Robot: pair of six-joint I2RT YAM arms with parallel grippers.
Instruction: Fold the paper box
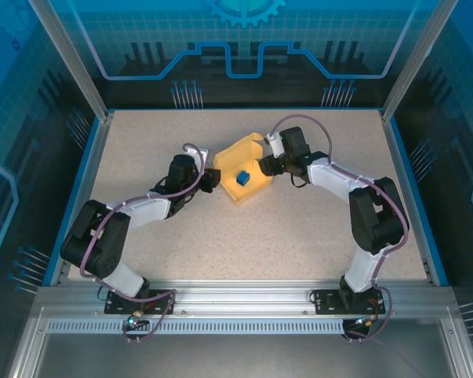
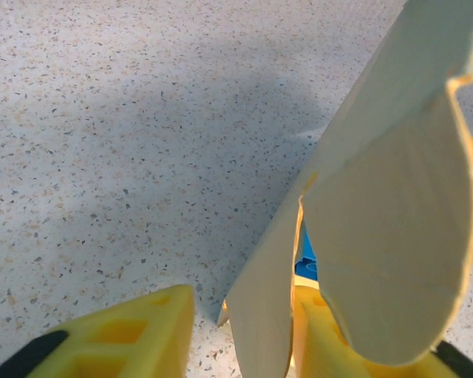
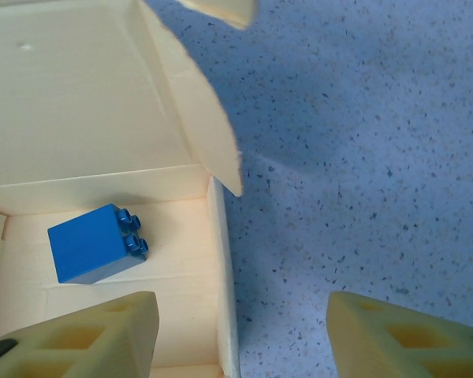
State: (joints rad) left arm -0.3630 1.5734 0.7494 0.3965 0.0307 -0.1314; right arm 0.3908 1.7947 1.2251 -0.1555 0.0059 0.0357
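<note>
At centre of the worktop (image 1: 299,228), L to R:

**L side:** left gripper (image 1: 213,179) sits at the box's L wall. Wrist view: jaws part open, astride a standing flap. 1 finger (image 2: 118,342) is clear of the card, the other sits close behind it. Nothing clamped.

**Centre:** paper box (image 1: 240,150) rests on its base, top open. Lid panel stands at the far side, side flaps up and splayed. 1 blue cube (image 1: 241,179) lies on the box floor.

**R side:** right gripper (image 1: 264,165) is at the box's R side. Wrist view: jaws wide, 1 finger (image 3: 87,335) over the interior and 1 outside. The R wall stands between them w/ a clear gap on both sides. Holding nothing.

**Assessment:** body appears erected & loaded; the top is not yet closed. Step in hand judged to be flap/lid closure, w/ both arms at opposite walls but neither gripping. Next move prob. calls for 1 arm to steady a wall while the other pushes the side flaps inward. Lid then comes down & its tab gets tucked. Card is thin, so the box may slide, or a flap may buckle if pushed off its crease.

**Surface:** pale, speckled, flat, blue-edged.

**Room:** framed enclosure w/ aluminium posts and blue-lit panels w/ circuit-style graphics at back & sides.
</note>
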